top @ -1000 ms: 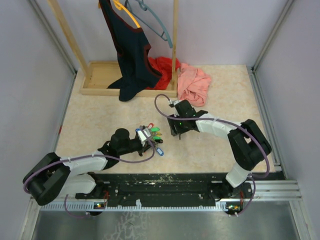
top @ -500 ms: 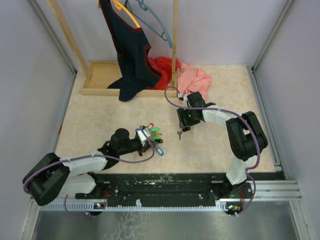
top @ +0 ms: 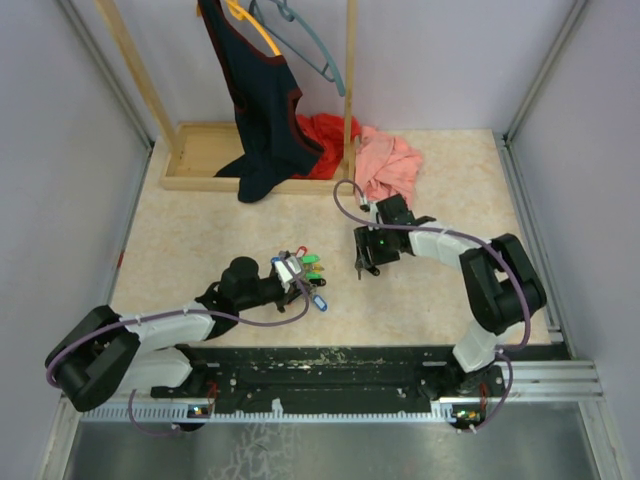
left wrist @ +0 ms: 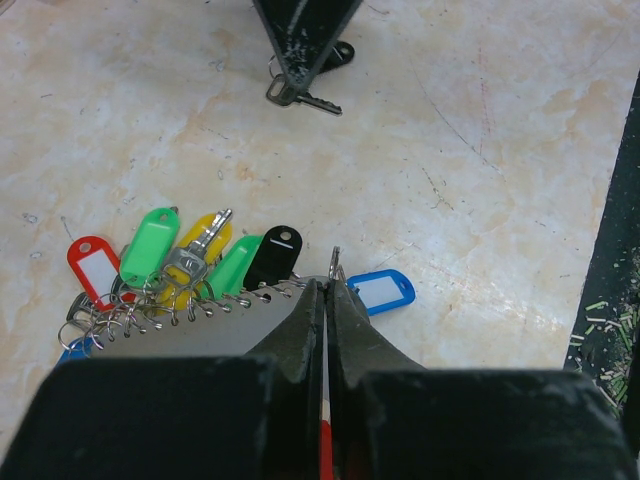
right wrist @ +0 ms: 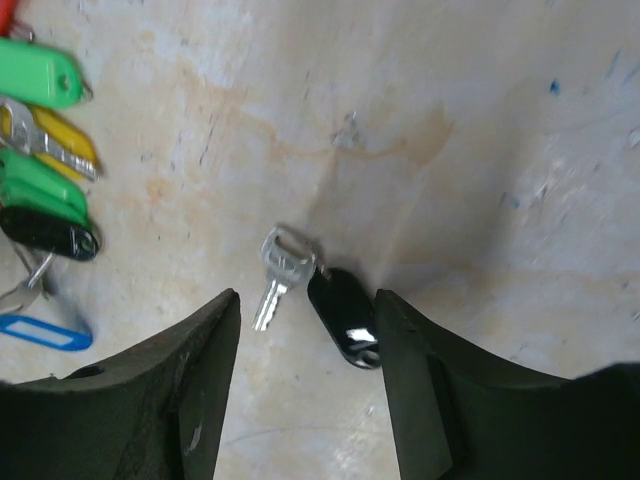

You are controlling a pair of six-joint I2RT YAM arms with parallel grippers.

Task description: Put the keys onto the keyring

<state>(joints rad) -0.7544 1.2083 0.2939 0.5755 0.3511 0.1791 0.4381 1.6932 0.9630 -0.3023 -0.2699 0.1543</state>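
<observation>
Several keys (left wrist: 200, 250) with plastic tags lie fanned on the table (left wrist: 480, 180) just ahead of the left fingers (left wrist: 325, 300): a red tag (left wrist: 93, 268), two green ones, a yellow one with a silver blade across it, a black one and, on the other side of the fingertips, a blue one (left wrist: 380, 290). The left fingers are clenched tight on the keyring (left wrist: 200, 335); a red sliver shows between them, and its grey part spreads out to one side with small wire rings strung along its edge. From above, that bunch sits at the left fingers' tip (top: 297, 272), near the middle of the table.

One loose key (right wrist: 275, 275) lies apart from the bunch, a silver blade joined to a black tag (right wrist: 345, 315), flat on the table. The right fingers (right wrist: 306, 300) are spread wide and pointed down over it, one on each side, grasping nothing. Whether they touch the table cannot be told
</observation>
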